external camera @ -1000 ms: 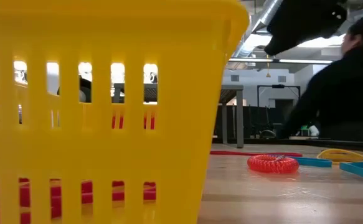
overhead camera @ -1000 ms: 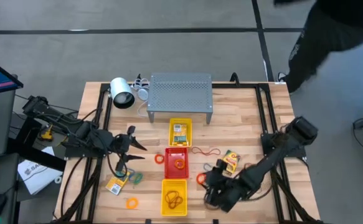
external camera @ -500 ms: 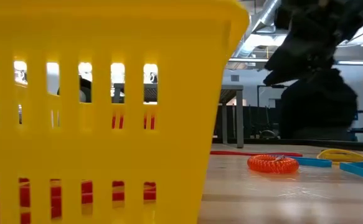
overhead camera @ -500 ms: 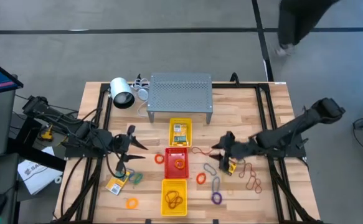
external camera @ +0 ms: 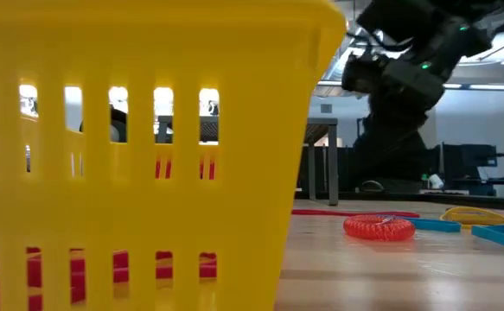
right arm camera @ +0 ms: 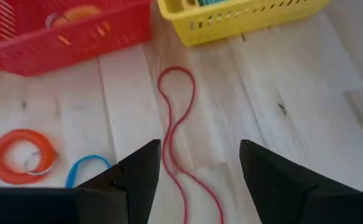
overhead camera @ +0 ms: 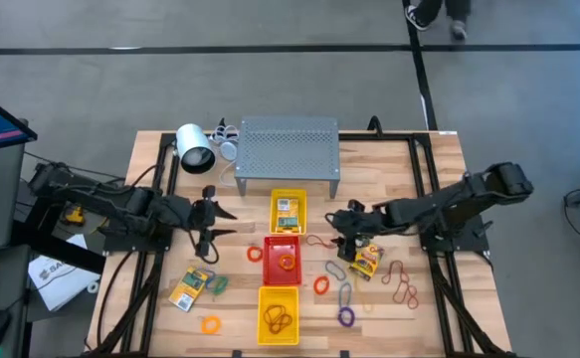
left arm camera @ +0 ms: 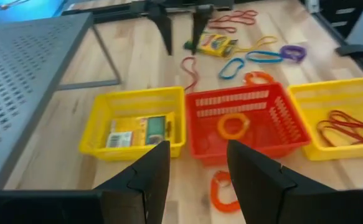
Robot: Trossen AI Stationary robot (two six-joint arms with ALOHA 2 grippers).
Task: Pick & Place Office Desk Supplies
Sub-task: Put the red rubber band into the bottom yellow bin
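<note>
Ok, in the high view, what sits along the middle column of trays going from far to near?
Grey perforated metal stand → yellow tray holding a card packet → red tray holding an orange ring → yellow tray holding brown rubber bands.

The tabletop (overhead camera: 389, 179) was pale wood in planks, its grain plain and its finish matt with a faint sheen. The riser shelf (overhead camera: 288, 146) looked like grey perforated metal, dull. The yellow tray (left arm camera: 136, 124) and the red tray (left arm camera: 249, 118) were slotted plastic, smooth and slightly glossy. A card packet (left arm camera: 137, 130) inside the yellow tray looked like printed paper. The red rubber band (right arm camera: 176, 118) lay thin and matt, the orange coil ring (right arm camera: 20, 154) ribbed plastic. The left gripper (left arm camera: 197, 177) had dark matt fingers (left arm camera: 145, 180).
</note>
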